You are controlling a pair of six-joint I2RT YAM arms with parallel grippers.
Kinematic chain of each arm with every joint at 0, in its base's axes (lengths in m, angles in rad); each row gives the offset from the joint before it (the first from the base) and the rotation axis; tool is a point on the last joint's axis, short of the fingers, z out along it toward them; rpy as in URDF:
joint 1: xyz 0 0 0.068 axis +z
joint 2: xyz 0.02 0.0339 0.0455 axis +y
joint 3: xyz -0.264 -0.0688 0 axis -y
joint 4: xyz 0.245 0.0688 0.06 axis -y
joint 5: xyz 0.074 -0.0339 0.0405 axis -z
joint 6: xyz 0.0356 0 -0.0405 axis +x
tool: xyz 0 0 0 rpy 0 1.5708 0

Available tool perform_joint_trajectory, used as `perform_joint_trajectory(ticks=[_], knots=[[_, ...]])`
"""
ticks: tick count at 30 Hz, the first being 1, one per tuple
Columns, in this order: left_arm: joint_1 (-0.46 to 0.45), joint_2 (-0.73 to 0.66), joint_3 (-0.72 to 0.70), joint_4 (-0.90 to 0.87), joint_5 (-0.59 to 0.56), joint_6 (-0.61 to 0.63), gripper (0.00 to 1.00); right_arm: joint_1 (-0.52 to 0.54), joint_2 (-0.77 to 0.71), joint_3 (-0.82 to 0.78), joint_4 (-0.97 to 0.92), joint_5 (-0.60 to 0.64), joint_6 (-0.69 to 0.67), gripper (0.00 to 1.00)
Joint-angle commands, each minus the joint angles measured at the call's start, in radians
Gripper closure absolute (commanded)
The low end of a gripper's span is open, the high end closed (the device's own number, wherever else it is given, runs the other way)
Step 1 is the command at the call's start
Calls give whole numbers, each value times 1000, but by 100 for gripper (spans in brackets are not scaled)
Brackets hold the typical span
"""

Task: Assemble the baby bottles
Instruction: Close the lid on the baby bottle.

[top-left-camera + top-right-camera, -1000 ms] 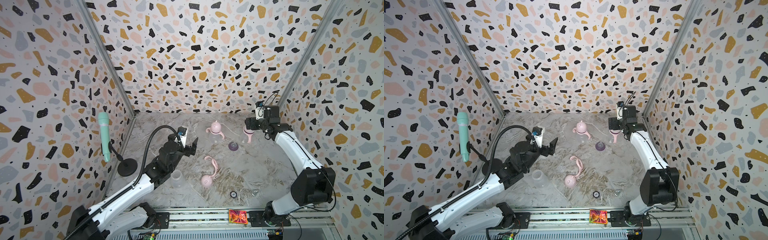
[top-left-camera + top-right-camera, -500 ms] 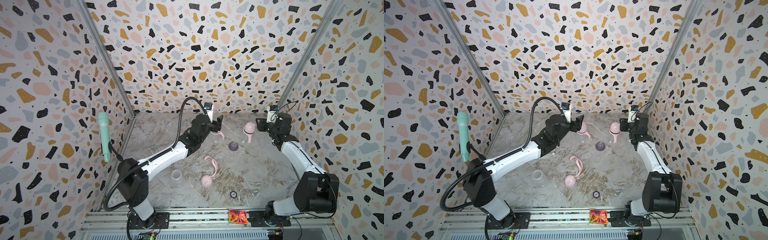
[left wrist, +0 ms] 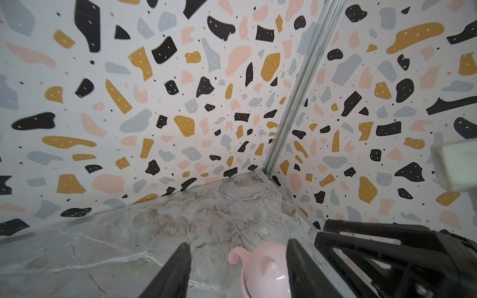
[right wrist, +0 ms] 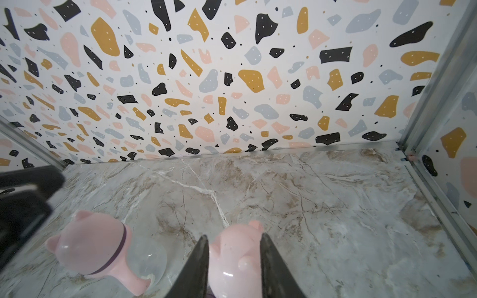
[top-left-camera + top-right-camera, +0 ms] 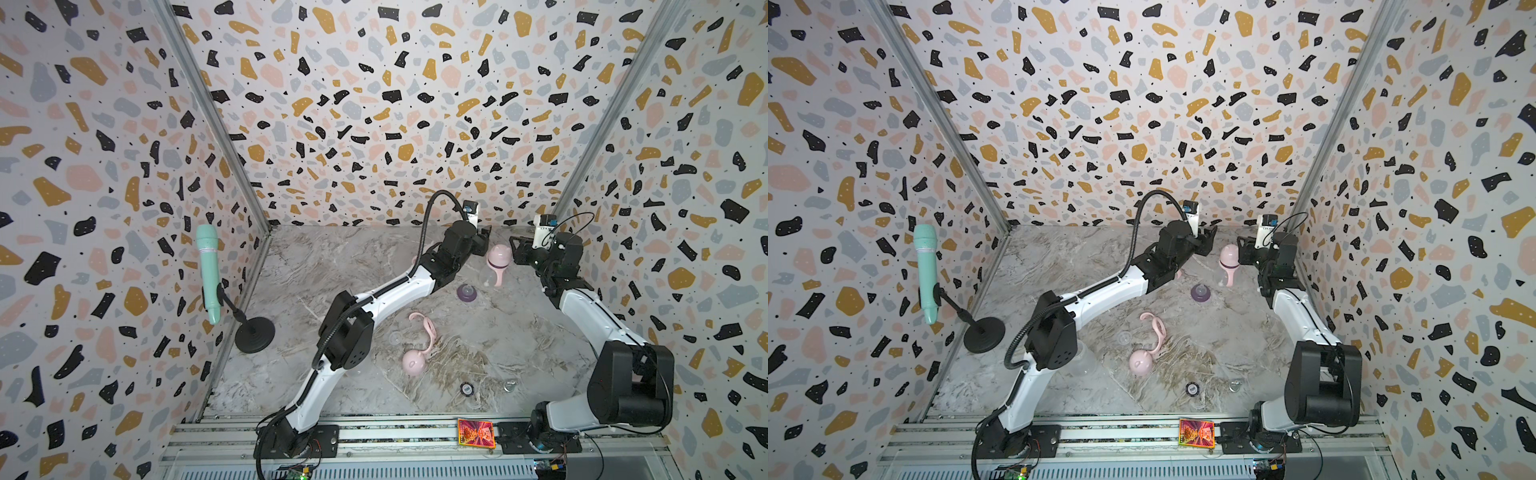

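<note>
A: Well, the bottle [image 4: 108, 255] by the back wall looks light, its clear plastic slick; take it by the pink eared cap [image 3: 263, 273]?
B: Probably. Left gripper [image 3: 238, 243] straddles that cap half-open, one finger touching. Right gripper [image 4: 234, 234] pinches a second cap [image 4: 235, 263] just beside, on the marbled table [image 4: 309, 193].

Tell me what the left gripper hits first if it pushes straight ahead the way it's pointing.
The pink eared cap: it sits between the fingers of the left gripper, close against one. Past it, probably bare marble floor up to the back corner.
</note>
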Motion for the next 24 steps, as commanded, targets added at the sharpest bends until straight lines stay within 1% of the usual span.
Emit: perform_joint_trajectory(ticks=[1,5,11,24], knots=[[-13,51,84,-10,22,-30,44,3,17,-8,38,-36,6,69],[-22,95,105,16,27,-35,46,4,34,-22,61,-49,11,72],[-21,143,129,35,32,-38,46,9,58,-37,97,-50,14,74],[-22,197,158,104,43,-52,46,27,84,-27,116,4,-11,74]])
